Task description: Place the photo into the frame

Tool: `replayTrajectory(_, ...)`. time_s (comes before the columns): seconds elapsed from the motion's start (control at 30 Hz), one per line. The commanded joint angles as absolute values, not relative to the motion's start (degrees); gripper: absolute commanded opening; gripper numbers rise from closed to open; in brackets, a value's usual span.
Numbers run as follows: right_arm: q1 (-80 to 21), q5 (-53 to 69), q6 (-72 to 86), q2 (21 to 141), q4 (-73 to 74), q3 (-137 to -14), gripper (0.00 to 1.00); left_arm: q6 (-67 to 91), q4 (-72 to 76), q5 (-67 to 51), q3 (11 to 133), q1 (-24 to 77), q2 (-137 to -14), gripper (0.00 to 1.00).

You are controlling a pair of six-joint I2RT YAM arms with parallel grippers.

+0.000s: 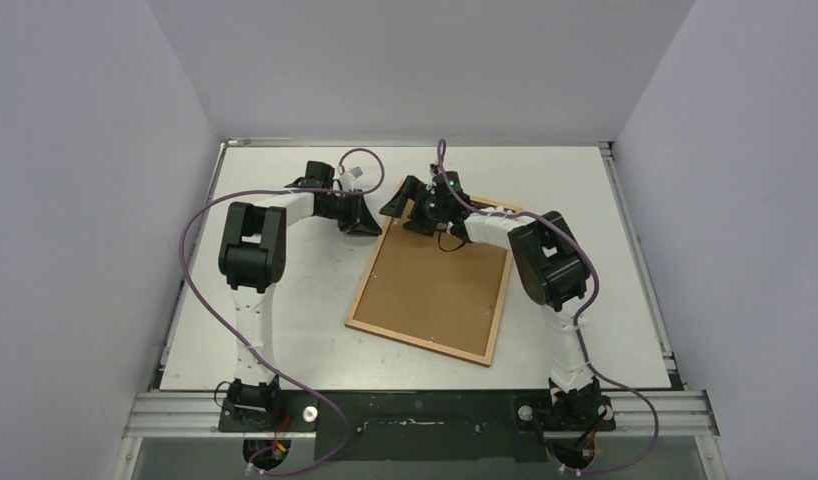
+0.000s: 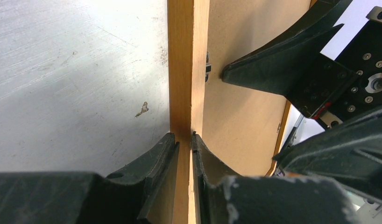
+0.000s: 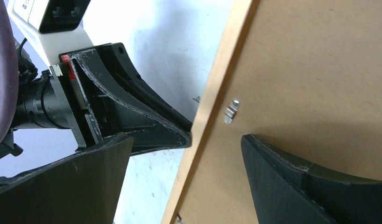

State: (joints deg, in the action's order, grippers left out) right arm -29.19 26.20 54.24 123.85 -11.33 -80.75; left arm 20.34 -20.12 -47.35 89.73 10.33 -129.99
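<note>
Face down on the white counter (image 1: 315, 350): wooden frame (image 1: 417, 342), slightly skewed, brown fibreboard backing (image 1: 435, 285) uppermost, small metal clip (image 3: 231, 111) just inside the left moulding. Farther back, near the far-left corner, left gripper (image 2: 184, 137) pinched narrowly on that moulding, one finger either side. Just beside it, right gripper (image 3: 187, 139) spread wide, straddling the same edge, holding nothing.

the frame (image 1: 421, 343) lies on the table (image 1: 315, 290), left end effector (image 1: 377, 228) on its far-left edge.
</note>
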Motion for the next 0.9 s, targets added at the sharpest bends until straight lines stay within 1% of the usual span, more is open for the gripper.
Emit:
replayTrajectory(0.0,-31.2,25.65,53.45,126.34,-11.56,-85.98,0.9,18.1,-21.11,-43.42,88.64,10.58,-129.55,0.16)
replayTrajectory(0.33,-32.13,20.73,50.88,127.17,-7.65,-88.97,0.9,18.06,-20.93,-43.76,88.34,10.55,-129.55,0.15)
replayTrajectory(0.6,-31.94,19.44,49.05,125.26,-6.92,-87.73,0.9,18.1,-20.83,-43.78,88.15,10.41,-129.59,0.15)
replayTrajectory(0.87,-32.51,21.0,50.42,127.51,-7.82,-88.27,0.9,18.24,-20.83,-43.73,88.32,10.46,-129.62,0.15)
